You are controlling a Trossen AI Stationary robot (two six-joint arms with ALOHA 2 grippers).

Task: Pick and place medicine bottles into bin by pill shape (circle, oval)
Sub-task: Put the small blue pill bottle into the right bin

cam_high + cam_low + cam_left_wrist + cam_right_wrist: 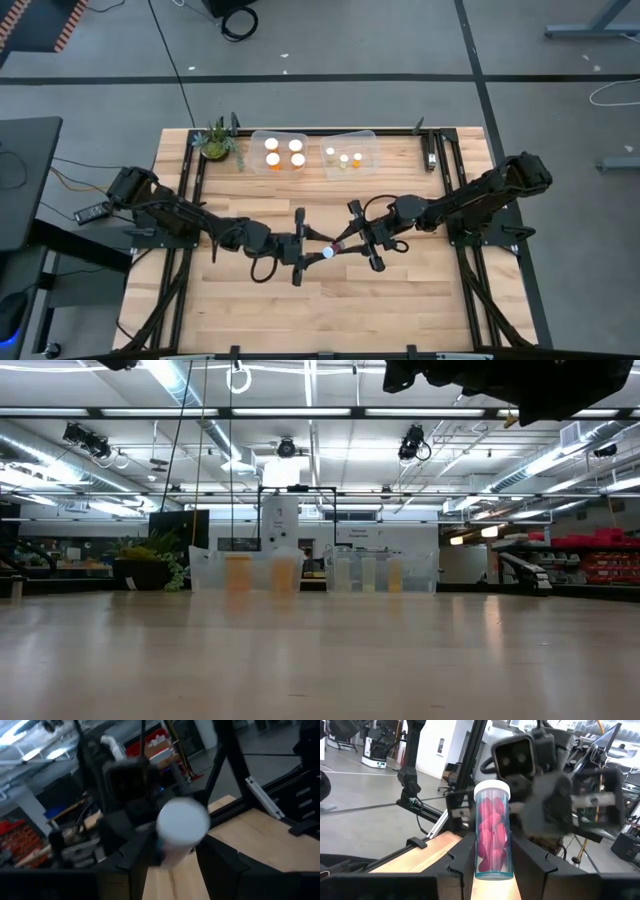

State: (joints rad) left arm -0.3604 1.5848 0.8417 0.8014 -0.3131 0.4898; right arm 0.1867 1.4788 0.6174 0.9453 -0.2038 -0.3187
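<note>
Medicine bottle (492,830), clear-walled with a white cap and pink pills, stands upright between the right gripper (352,243) jaws, which are narrowed onto its body; it is held above the middle of the tabletop (400,310), not resting on it. Right arm reaches in high from the right edge, forearm stretched toward centre. Left arm mirrors it from the left edge, elbow bent, wrist levelled. Left gripper (305,247) faces the right one head-on, its jaws part open to either side of the bottle's white cap (182,822); cannot tell whether they touch it. Two clear bins (277,150) sit side by side at the far edge of the tabletop, the left with four orange white-capped bottles (284,152), the right with smaller pale bottles (344,158)
</note>
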